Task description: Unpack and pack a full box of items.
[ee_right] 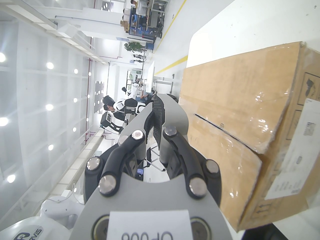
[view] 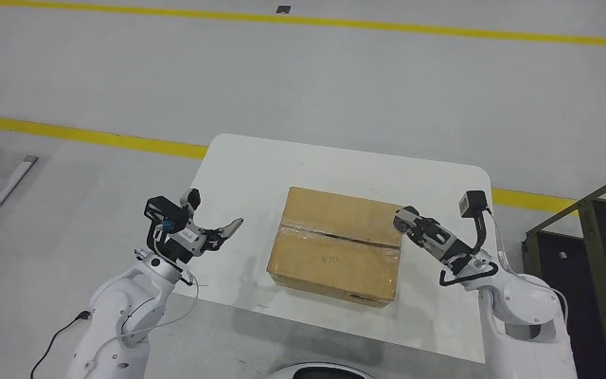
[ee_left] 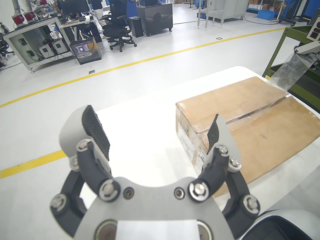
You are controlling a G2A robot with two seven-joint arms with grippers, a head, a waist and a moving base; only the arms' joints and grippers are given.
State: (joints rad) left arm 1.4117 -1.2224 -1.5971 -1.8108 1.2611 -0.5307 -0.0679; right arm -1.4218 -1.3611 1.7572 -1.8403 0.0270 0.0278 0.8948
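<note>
Clamping tape strip [ee_left: 290, 68] in right gripper [view: 403, 215], holding left gripper [ee_left: 152, 119] spread wide, apart from box [view: 336, 246], probably risking unbraced box dragging or tape strip tearing short.

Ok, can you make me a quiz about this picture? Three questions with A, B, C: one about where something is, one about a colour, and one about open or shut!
1. Where is the box?
A. on the floor
B. on the table
C. on a chair

2. What colour is the box?
A. brown
B. blue
C. red

3. The left gripper is:
A. shut
B. shut on the box
C. open

Answers:
1 B, the box sits on the white table top.
2 A, it is plain brown cardboard.
3 C, its two fingers stand wide apart with nothing between them.
</note>
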